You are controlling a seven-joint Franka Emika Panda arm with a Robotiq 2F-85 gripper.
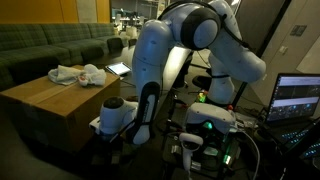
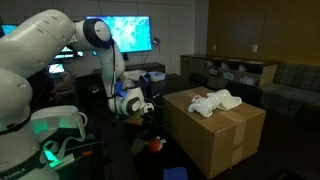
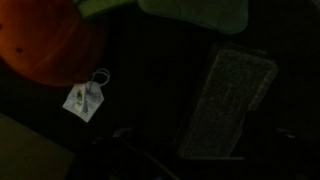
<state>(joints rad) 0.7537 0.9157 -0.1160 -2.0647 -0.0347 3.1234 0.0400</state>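
Observation:
My gripper (image 1: pixel 108 126) hangs low beside a cardboard box (image 1: pixel 60 100), near the floor and pointing down, apart from the box (image 2: pixel 215 135) in both exterior views. Seen from the other side, the gripper (image 2: pixel 145 108) holds nothing and looks open. A crumpled white cloth (image 1: pixel 78 75) lies on the box top (image 2: pixel 215 102). An orange object (image 2: pixel 155 145) sits on the dark floor below the gripper. The wrist view is very dark. It shows the orange object (image 3: pixel 40 40) at the upper left, a white tag (image 3: pixel 84 100) beside it, and a grey mesh panel (image 3: pixel 228 100). My fingers are only faintly visible there.
A green sofa (image 1: pixel 50 45) runs behind the box. A tablet (image 1: pixel 118 69) lies past the box. A lit laptop (image 1: pixel 297 98) stands beside the robot base. A bright screen (image 2: pixel 130 33) glows on the far wall, and shelving (image 2: pixel 235 70) stands behind the box.

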